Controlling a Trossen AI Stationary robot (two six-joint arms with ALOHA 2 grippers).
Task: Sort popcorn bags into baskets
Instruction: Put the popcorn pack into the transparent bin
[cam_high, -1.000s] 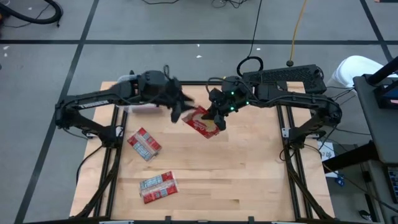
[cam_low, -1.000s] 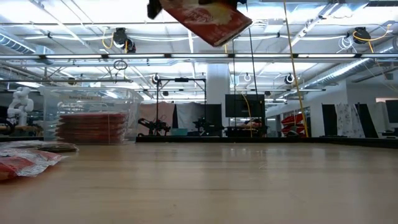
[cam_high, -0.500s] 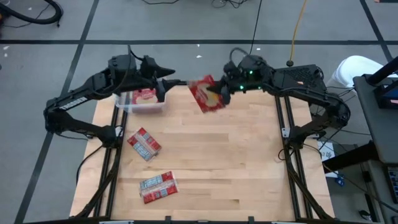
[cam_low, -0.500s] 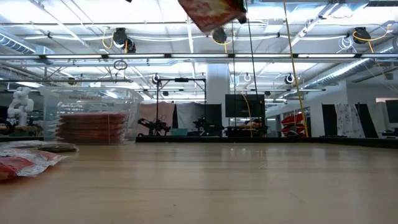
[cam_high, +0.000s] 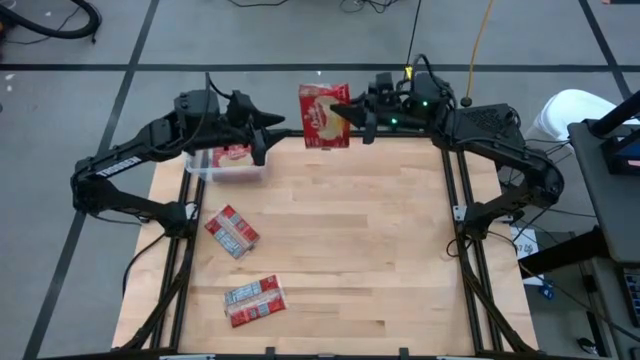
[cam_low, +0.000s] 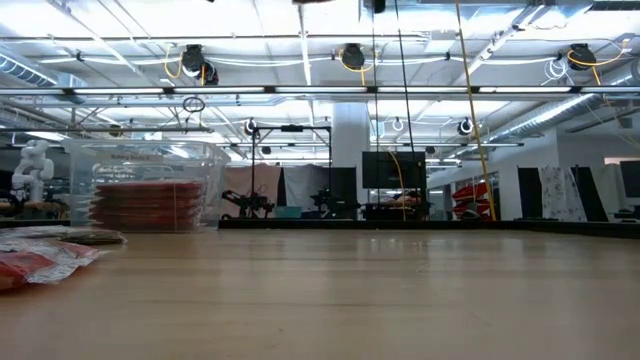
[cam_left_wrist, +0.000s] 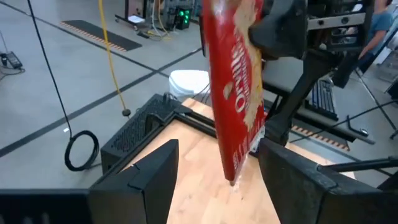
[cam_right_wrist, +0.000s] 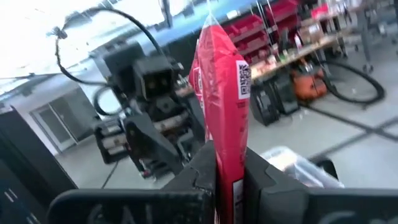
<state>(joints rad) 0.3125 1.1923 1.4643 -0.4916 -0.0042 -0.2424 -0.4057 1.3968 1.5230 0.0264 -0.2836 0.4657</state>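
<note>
My right gripper (cam_high: 350, 113) is shut on one red popcorn bag (cam_high: 324, 114) and holds it high over the table's far edge. In the left wrist view this bag (cam_left_wrist: 236, 93) shows nearly edge-on beyond my open left gripper (cam_left_wrist: 214, 155). That left gripper (cam_high: 268, 135) hovers by the clear basket (cam_high: 225, 165) at the far left and touches nothing. The basket (cam_low: 150, 185) holds a stack of red bags. Further bags lie flat on the table at mid left (cam_high: 232, 231) and near left (cam_high: 255, 300). My right gripper pinches the bag between its two fingers (cam_right_wrist: 258, 177) at one edge (cam_right_wrist: 225, 152), coming about level from the table's right. The bag is lifted clear and sticks out past the fingertips toward the left arm, with its cream picture face toward the overhead camera.
The wooden table's middle and right (cam_high: 380, 250) are bare. In the low view, loose bags (cam_low: 40, 262) lie at the left edge of the picture. A black vented box sits behind the right arm, off the table's far right corner.
My right gripper has risen with the bag and moved toward the far edge, turning the bag about so its face shows from above; the bag has left the top of the low view. My left gripper has drawn back from the bag toward the basket.
</note>
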